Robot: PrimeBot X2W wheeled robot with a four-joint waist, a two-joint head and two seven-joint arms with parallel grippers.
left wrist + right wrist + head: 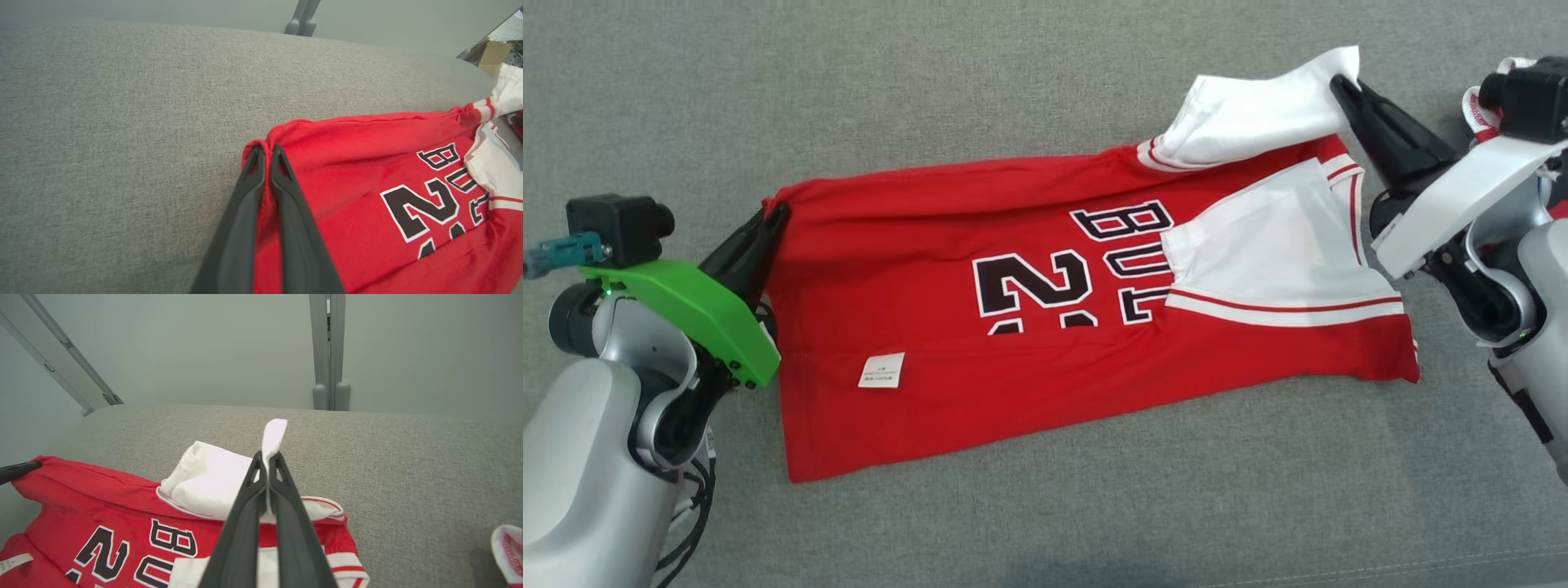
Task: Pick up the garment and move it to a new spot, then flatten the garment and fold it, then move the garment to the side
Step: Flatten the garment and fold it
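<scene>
The red shirt [1013, 359] lies partly folded in the middle of the gray table [1045, 523]. It has black letters and a big 2 on it. A small white tag [881, 370] sits near its left end.

The left tool [772, 214] is pinched tight on the far left corner of the shirt. In the left wrist view, the 2 dark fingers of the left tool [265, 149] press together with red cloth squeezed between them, low by the table.

The right tool [1339, 82] is pinched tight on the tip of the white sleeve [1258, 114]. It holds that sleeve up off the table. In the right wrist view, a bit of the white sleeve [274, 435] pokes out past the closed tips of the right tool [267, 455].
</scene>
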